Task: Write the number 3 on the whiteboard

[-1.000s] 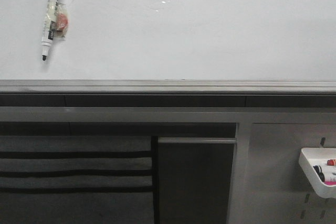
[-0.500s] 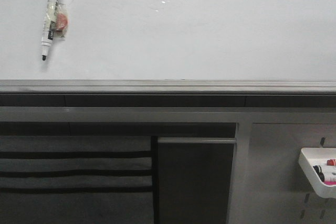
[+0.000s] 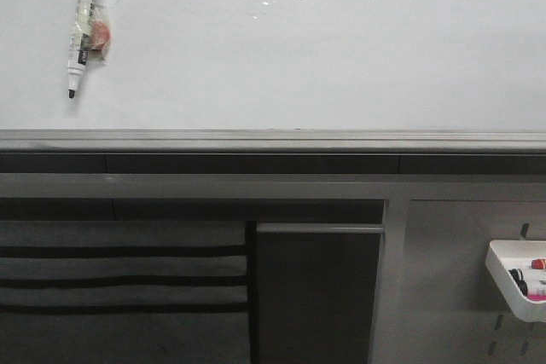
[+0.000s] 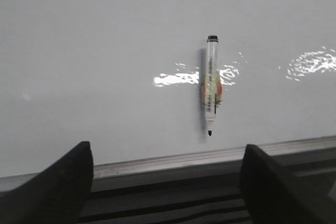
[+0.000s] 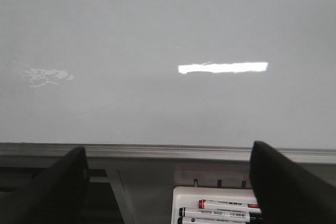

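The whiteboard (image 3: 299, 49) fills the upper half of the front view, glossy white with glare, a grey metal ledge (image 3: 273, 140) along its lower edge. No number 3 shows on it. A white marker (image 3: 83, 27) with a black tip hangs point-down on the board at its upper left; it also shows in the left wrist view (image 4: 211, 90). My left gripper (image 4: 167, 182) is open and empty, short of the ledge below the marker. My right gripper (image 5: 168, 184) is open and empty, facing bare board (image 5: 168, 51). Neither gripper shows in the front view.
A white marker tray (image 3: 516, 279) with several markers hangs on the grey perforated panel (image 3: 444, 279) at lower right; it also shows in the right wrist view (image 5: 218, 205). Below the ledge are dark slats (image 3: 119, 279) and a dark panel (image 3: 317, 296).
Nothing has visibly changed.
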Controlling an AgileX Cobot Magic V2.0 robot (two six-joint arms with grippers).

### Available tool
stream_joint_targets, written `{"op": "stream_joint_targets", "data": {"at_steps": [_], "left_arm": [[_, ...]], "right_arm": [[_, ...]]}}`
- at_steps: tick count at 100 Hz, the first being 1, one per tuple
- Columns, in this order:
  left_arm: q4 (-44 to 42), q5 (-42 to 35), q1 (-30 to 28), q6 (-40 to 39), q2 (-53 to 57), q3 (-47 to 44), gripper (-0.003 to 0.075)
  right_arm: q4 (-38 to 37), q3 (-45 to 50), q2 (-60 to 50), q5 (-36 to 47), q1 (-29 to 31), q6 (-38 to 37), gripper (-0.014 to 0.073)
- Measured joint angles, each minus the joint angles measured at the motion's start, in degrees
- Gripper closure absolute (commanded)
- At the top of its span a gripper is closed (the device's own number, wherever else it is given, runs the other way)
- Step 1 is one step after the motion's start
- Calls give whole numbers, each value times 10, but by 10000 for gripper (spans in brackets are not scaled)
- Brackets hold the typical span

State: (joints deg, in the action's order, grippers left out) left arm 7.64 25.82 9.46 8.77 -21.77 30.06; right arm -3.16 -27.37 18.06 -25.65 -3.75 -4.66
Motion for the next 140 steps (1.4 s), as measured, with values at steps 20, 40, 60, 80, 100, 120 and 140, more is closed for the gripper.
{"op": "stream_joint_targets", "data": {"at_steps": [20, 40, 60, 80, 100, 120, 140], "left_arm": [[15, -55, 51, 0, -109, -1, 185], [16, -160, 102, 0, -259, -1, 185], [16, -251, 110, 0, -406, 26, 185], [16, -291, 110, 0, -516, 77, 185], [16, -308, 111, 0, -586, 118, 199], [16, -318, 111, 0, -619, 136, 338], [16, -334, 112, 0, -624, 138, 478]], "right_arm": [[84, 0, 0, 0, 0, 91, 33], [103, 0, 0, 0, 0, 112, 32], [105, 0, 0, 0, 0, 114, 32], [105, 0, 0, 0, 0, 115, 32], [105, 0, 0, 0, 0, 115, 32], [105, 0, 0, 0, 0, 115, 32], [105, 0, 0, 0, 0, 117, 32]]}}
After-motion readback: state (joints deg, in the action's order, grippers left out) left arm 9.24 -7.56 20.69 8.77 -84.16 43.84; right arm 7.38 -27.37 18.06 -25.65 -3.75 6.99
